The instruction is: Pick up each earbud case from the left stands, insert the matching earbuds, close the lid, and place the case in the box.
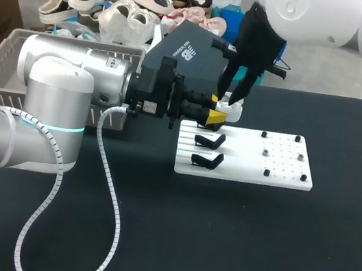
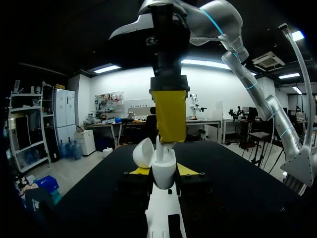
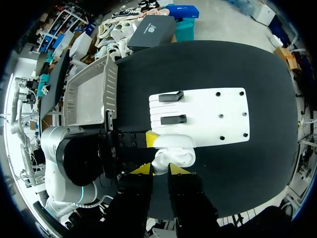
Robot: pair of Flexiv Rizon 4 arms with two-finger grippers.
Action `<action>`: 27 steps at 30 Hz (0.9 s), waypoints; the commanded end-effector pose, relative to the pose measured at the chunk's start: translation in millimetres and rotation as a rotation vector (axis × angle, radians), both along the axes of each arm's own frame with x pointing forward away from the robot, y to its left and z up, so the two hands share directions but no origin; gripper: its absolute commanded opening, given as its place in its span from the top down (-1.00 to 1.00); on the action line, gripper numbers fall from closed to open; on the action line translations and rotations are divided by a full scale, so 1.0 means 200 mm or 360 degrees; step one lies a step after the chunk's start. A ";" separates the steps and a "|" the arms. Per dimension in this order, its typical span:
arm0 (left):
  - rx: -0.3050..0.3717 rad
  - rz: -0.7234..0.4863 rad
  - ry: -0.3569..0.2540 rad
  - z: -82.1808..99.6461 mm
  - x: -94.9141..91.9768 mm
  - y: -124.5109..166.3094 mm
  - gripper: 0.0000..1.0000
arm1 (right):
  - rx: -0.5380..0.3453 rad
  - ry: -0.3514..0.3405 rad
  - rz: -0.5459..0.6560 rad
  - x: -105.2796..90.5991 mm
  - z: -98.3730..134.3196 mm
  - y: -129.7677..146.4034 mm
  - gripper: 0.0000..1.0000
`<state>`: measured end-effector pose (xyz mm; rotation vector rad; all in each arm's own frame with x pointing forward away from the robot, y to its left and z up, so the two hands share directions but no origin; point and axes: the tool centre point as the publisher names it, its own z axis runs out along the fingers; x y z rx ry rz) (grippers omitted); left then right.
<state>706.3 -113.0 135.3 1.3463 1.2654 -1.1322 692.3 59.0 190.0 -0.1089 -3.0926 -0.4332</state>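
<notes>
The white earbud case point(image 2: 163, 177) is held clear of the table point(image 1: 217, 253), over the corner of the white board point(image 1: 279, 171) at the end where the stands are fixed. Its lid point(image 2: 143, 152) is swung open to one side, so that the mouth is turned upward and left free. The case is clamped from two sides by the left gripper point(image 2: 164, 170), whose yellow tips are closed on the lower body. This low grasp is judged to be chosen so that hinge and opening are not covered, the arm serving as a level fixture. Straight above, the right gripper point(image 3: 160, 169) is pointed down at the case, its fingers drawn nearly together on what is taken for a white earbud point(image 2: 159, 145), the stem reaching into the open mouth. Only a small white piece shows below the yellow tip, so this grasp is judged rather than plainly seen. The vertical line is thought to suit a straight push into the well. Just beside the case, two black stands point(image 1: 210, 140) are seen empty on the board, and small dark studs point(image 1: 265, 152) are dotted over its other half. Well apart, behind the left arm at the table's edge, a grey basket point(image 1: 2, 60) is set, probably the receiving box. The lid is not yet closed.
</notes>
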 end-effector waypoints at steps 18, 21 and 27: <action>-0.0002 0.0005 -0.0002 0.00 0.00 0.00 1.00 | 0.0001 0.0050 -0.0016 0.02 -0.04 0.01 0.33; -0.0002 0.0005 -0.0002 0.00 0.00 0.00 1.00 | -0.0004 0.0050 -0.0018 0.02 -0.03 0.01 0.08; -0.0002 0.0005 -0.0002 0.00 0.00 0.00 1.00 | -0.0010 0.0041 -0.0020 0.02 -0.01 0.01 -0.51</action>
